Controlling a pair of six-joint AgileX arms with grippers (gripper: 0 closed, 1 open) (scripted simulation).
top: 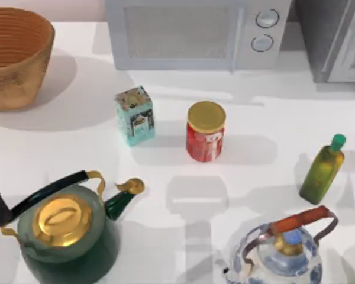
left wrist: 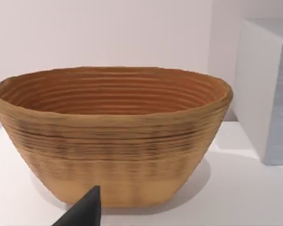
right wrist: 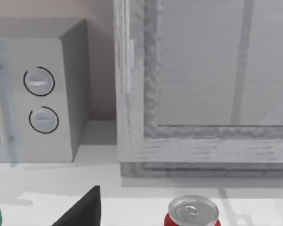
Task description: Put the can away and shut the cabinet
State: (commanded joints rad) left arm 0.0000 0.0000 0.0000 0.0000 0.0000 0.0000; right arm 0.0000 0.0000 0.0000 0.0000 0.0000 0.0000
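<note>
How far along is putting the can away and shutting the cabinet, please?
Nothing looks done: the can stands on the table before the cabinet, ungrasped. In hand: the right end effector faces them, while the left end effector faces the basket. Left: grasp the can, stow it, shut the cabinet.

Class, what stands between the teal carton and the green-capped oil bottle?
In the top view, a red jar with a gold lid stands between the teal carton and the oil bottle.

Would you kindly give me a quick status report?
Right gripper near can, facing cabinet. Left gripper parked by basket. Can on table, not yet stowed. Bottle stands near can.
</note>
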